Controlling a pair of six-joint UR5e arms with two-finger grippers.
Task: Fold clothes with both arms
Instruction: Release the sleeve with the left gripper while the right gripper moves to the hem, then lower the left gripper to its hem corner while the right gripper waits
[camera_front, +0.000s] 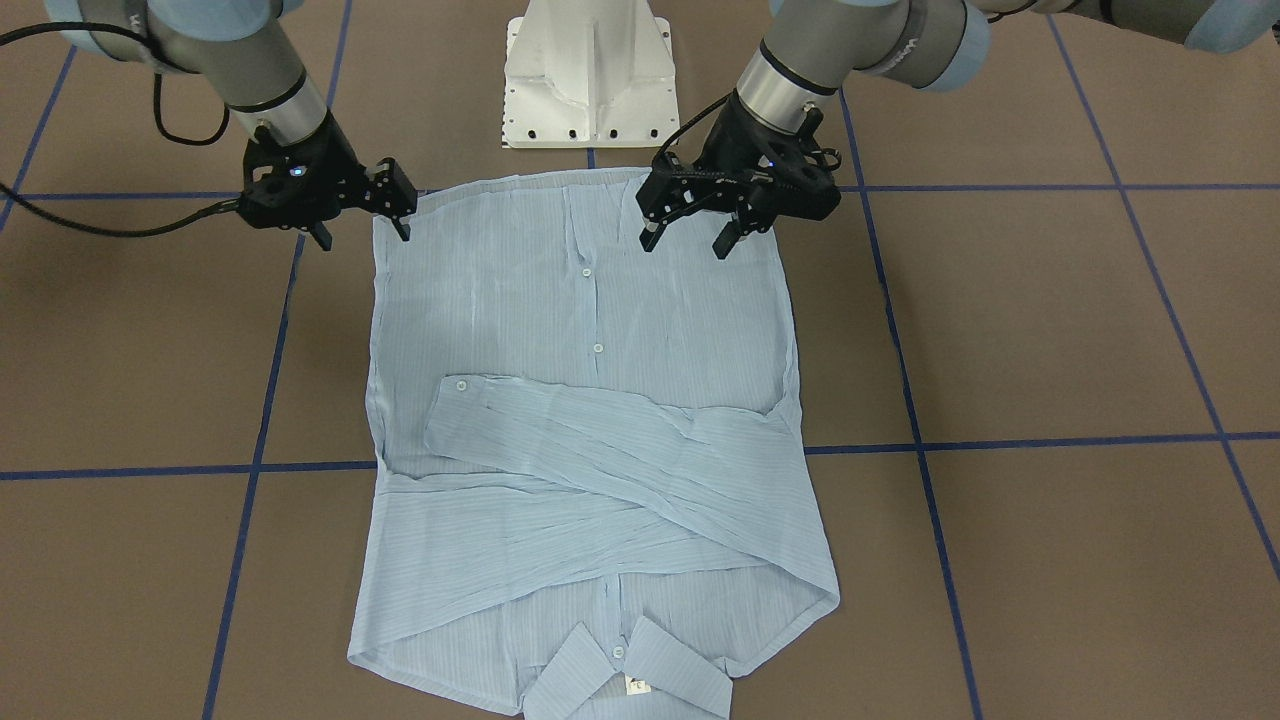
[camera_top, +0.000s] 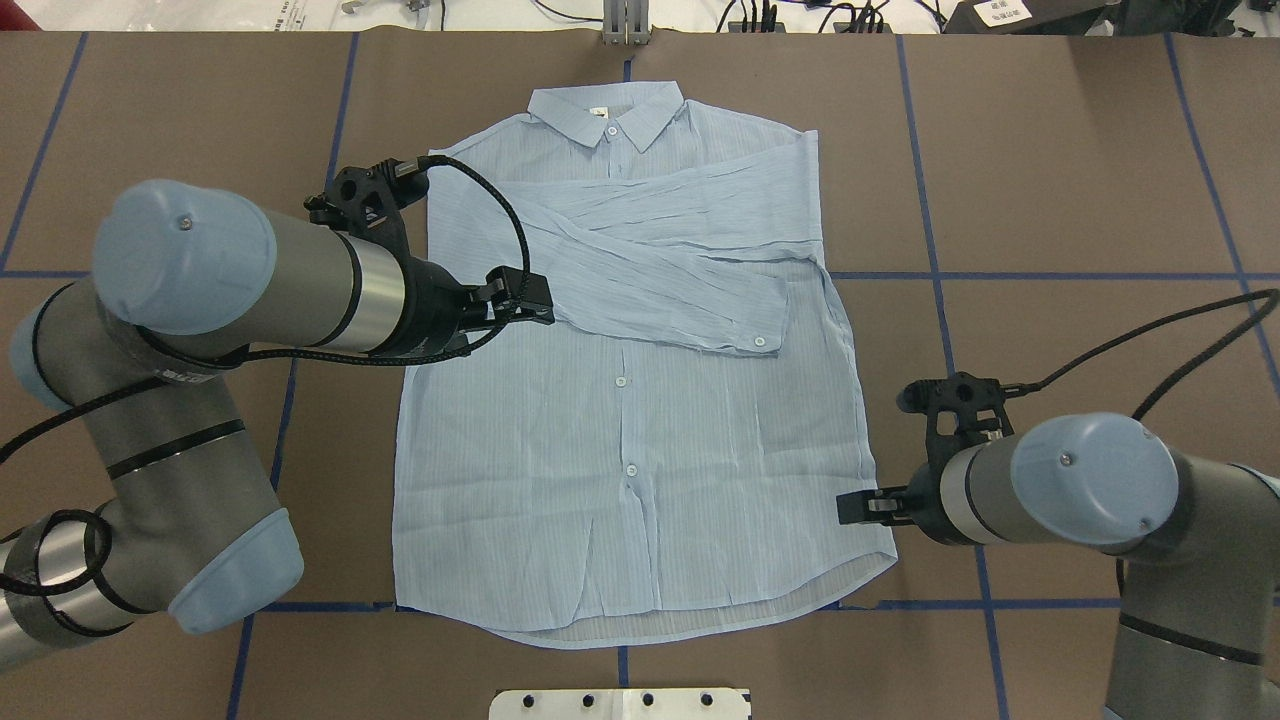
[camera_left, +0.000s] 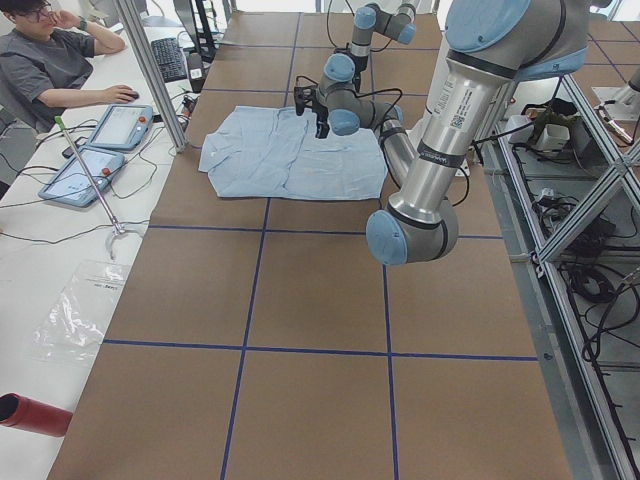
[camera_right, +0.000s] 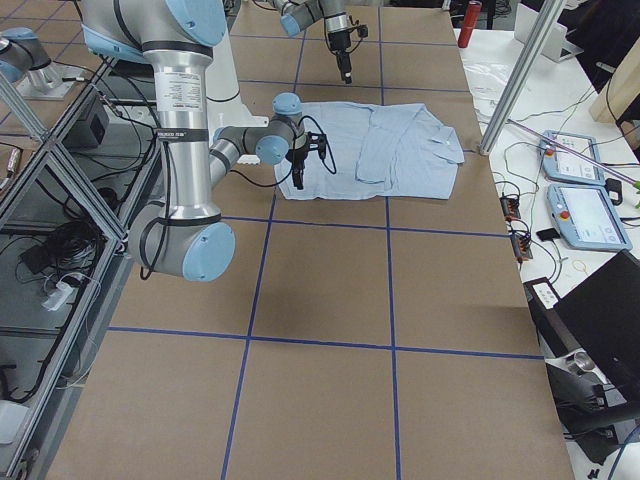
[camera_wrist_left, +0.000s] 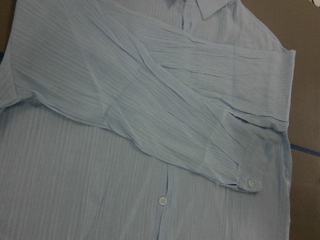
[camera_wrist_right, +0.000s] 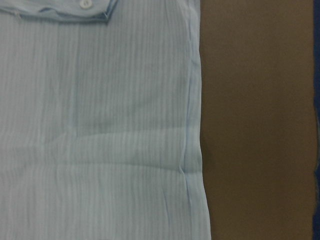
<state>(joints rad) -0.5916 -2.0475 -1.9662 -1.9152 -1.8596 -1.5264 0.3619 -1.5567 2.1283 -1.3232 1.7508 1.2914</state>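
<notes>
Centre frame, a pale-blue striped cloth shirt (camera_top: 620, 480), thin, matt and finely crinkled, on a smooth matt brown table (camera_top: 1050, 180).

Found nothing clear enough to spell out. Can make out a dark mark on the small white neck label (camera_front: 637, 686) inside the collar of the pale-blue striped button-up shirt (camera_front: 590, 420), but too small to read. Noticed dark printed lettering running along the grey metal tube of the near, left arm (camera_left: 455, 120) in the left side view, blurred past reading. Saw similar print down the upright tube of the near, right arm (camera_right: 172, 95) in the right side view, equally unreadable. Spotted dark lines of print on a white paper tag (camera_top: 1000, 12) at the far table edge in the overhead view, also illegible.
</notes>
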